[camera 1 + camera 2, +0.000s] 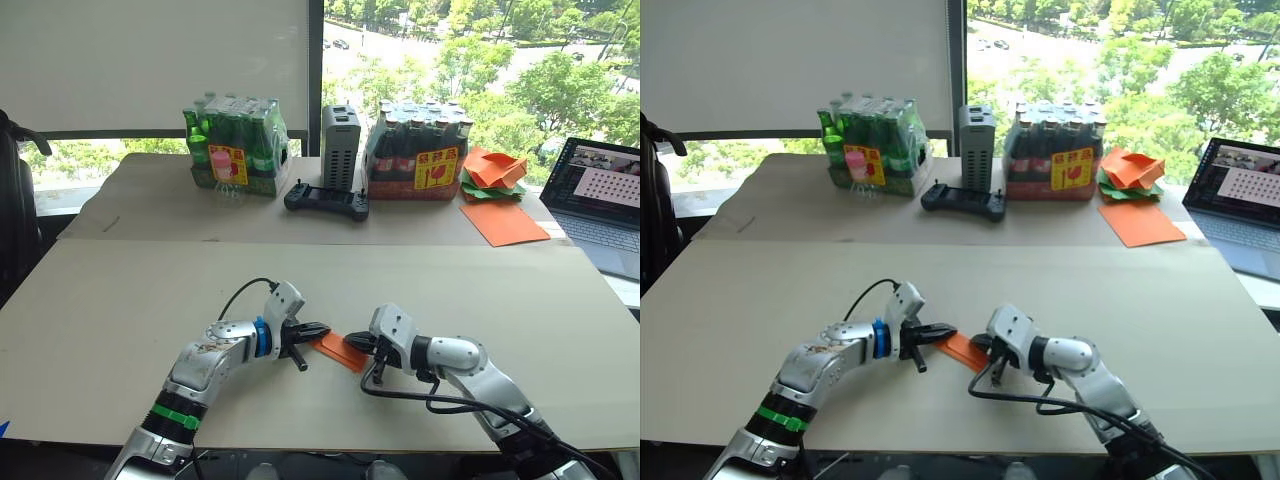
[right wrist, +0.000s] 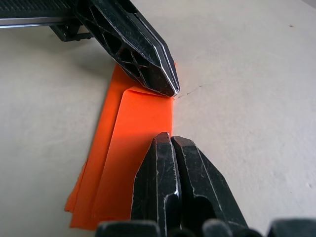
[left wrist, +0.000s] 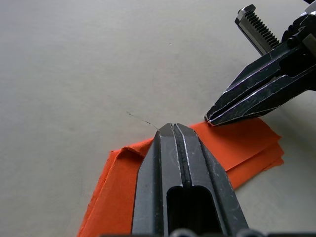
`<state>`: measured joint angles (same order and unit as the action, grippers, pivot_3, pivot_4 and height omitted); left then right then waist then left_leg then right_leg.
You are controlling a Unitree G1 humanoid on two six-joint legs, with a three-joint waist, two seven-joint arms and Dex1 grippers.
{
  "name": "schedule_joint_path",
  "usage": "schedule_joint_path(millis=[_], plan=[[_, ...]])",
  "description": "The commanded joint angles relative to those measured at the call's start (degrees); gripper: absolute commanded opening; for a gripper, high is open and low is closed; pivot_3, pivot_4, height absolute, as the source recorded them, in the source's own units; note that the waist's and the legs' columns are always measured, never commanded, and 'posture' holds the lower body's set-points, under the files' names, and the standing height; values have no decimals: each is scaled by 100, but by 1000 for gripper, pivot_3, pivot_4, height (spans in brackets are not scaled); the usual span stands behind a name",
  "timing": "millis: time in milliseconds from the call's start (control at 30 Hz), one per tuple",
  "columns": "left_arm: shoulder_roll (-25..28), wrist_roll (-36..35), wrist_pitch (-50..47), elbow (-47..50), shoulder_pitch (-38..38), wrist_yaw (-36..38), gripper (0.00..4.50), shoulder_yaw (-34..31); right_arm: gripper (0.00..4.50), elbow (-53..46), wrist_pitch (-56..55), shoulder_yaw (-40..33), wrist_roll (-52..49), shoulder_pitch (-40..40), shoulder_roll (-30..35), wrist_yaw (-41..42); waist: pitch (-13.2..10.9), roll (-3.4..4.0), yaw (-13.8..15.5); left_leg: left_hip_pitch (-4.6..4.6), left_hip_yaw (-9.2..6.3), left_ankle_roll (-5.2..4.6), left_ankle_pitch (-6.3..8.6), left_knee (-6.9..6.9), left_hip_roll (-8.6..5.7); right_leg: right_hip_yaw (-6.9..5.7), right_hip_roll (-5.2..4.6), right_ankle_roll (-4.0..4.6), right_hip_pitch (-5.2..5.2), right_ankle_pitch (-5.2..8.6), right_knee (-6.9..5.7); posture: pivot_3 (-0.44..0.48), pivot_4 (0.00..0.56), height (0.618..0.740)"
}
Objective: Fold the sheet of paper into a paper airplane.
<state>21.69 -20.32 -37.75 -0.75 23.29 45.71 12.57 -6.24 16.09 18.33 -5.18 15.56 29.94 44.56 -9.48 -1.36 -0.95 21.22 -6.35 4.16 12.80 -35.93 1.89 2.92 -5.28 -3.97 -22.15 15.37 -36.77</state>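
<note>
both grippers closed, tips pressing down on folded sheet of paper mid-table: left gripper & right gripper on one edge from opposite ends, prob to flatten the crease.

A wide beige table stands before a big window — green trees and bright daylight outside. A white blind covers its left part — a dark chair at the left edge
</note>
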Motion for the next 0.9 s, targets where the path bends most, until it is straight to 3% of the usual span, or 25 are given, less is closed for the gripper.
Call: schedule_joint_path(millis=[33, 533, 900], plan=[[-46, 47, -150, 75, -92, 10, 0, 153, 147, 257, 136, 188, 328, -211, 240, 132, 3, 0, 7, 0, 0, 0, 0, 0, 0, 0, 0, 0, 0, 0, 0, 0, 150, 740], [-236, 305, 80, -50, 183, 87, 0, 526, 147, 210, 86, 307, 480, -294, 384, 283, 6, -2, 21, 0, 0, 0, 0, 0, -1, 0, 0, -2, 2, 0, 2, 0, 150, 740], [42, 373, 235, -491, 87, 53, 0, 155, 147, 108, 206, 285, 426, -314, 353, 301, 13, -1, -10, -5, 0, 0, 0, 0, 1, 0, 1, -6, 3, 3, 1, 0, 150, 740]])
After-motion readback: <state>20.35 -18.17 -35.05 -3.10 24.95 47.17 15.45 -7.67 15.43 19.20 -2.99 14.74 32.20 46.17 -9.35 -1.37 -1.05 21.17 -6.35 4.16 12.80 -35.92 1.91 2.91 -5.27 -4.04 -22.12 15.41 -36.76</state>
